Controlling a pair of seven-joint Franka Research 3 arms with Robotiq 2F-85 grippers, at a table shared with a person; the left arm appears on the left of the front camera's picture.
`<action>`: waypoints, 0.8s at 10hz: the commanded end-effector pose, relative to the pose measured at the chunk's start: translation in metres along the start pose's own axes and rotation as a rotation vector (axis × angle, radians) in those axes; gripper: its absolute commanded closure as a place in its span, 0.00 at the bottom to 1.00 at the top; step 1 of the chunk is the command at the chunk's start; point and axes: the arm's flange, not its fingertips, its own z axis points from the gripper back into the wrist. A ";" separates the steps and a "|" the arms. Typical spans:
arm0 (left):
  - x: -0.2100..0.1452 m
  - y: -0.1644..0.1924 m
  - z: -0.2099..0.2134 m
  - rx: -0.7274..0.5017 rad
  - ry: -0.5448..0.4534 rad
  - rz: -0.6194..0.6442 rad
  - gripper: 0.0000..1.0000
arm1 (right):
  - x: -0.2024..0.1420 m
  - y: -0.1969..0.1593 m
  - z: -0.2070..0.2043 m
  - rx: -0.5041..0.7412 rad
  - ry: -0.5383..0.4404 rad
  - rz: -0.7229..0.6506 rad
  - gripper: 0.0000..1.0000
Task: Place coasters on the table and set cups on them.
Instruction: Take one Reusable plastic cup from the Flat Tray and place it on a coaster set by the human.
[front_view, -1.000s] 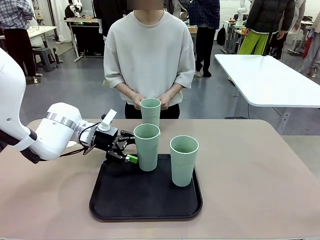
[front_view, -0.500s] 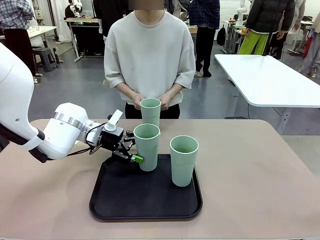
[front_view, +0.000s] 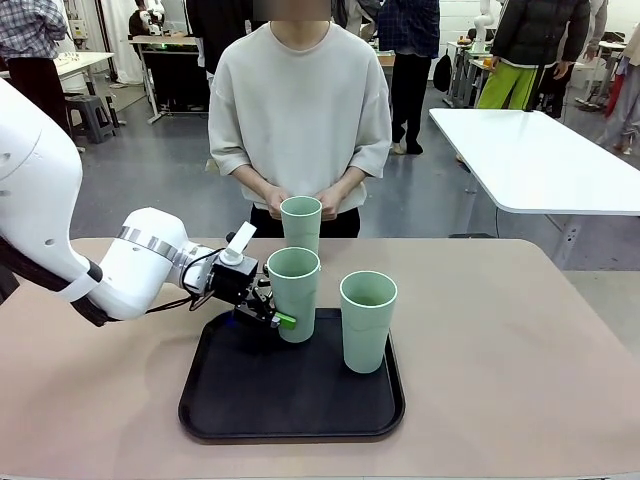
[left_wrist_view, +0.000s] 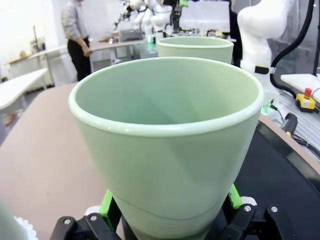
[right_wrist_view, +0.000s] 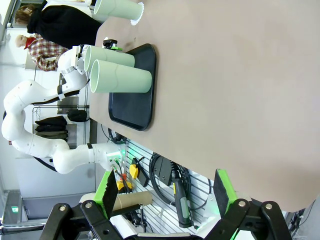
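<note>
left gripper (front_view: 285, 321) clenched on cup (front_view: 294, 285) base – far jaw hidden; right gripper (right_wrist_view: 166, 192) spread, empty

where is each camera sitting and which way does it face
Front: between the arms, facing the person across the table; left arm visible.
Left wrist: low at the held cup, left fingers shut on it.
Right wrist: rolled sideways beyond the table edge, looking across it; right fingers open.
Shared: front and right wrist both show the black tray.
</note>
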 end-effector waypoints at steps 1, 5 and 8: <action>-0.002 0.006 -0.004 0.016 -0.033 -0.017 0.59 | 0.001 0.000 -0.001 0.021 -0.012 0.012 0.00; 0.001 0.004 -0.002 0.014 -0.035 -0.014 1.00 | 0.001 0.000 -0.001 0.021 -0.012 0.012 0.00; 0.045 -0.018 0.025 -0.017 -0.094 0.043 1.00 | 0.001 0.000 -0.001 0.021 -0.012 0.012 0.00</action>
